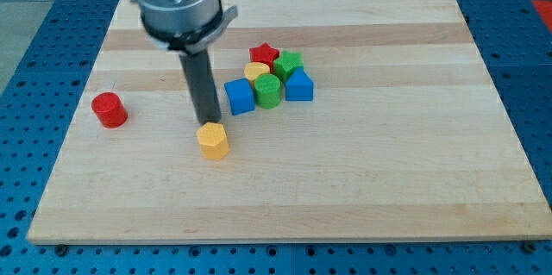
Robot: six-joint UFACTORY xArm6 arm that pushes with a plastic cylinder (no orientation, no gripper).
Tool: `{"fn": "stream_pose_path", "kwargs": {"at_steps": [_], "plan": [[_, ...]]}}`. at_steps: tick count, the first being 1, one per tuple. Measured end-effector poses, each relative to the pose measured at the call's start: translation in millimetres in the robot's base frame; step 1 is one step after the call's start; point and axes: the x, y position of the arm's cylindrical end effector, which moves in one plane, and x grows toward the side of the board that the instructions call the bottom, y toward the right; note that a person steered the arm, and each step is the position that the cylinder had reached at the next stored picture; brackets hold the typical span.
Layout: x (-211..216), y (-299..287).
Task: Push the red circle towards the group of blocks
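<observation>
The red circle is a short red cylinder at the view's left on the wooden board, alone. The group sits just left of centre: a red star, a green star, a yellow block, a green cylinder, a blue cube and a blue block. A yellow hexagon lies apart, below and left of the group. My tip stands just behind the yellow hexagon, touching or nearly touching it, well right of the red circle.
The arm's grey cylindrical body hangs over the board's upper left. A blue perforated table surrounds the board on all sides.
</observation>
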Motion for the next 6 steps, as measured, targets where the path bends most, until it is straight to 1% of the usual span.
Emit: {"fn": "stream_pose_path", "kwargs": {"at_steps": [1, 3, 4, 5, 6], "plan": [[25.9, -25.0], [26.0, -115.4], [23.5, -181.3], [9.7, -190.2], [-31.1, -160.2]]}}
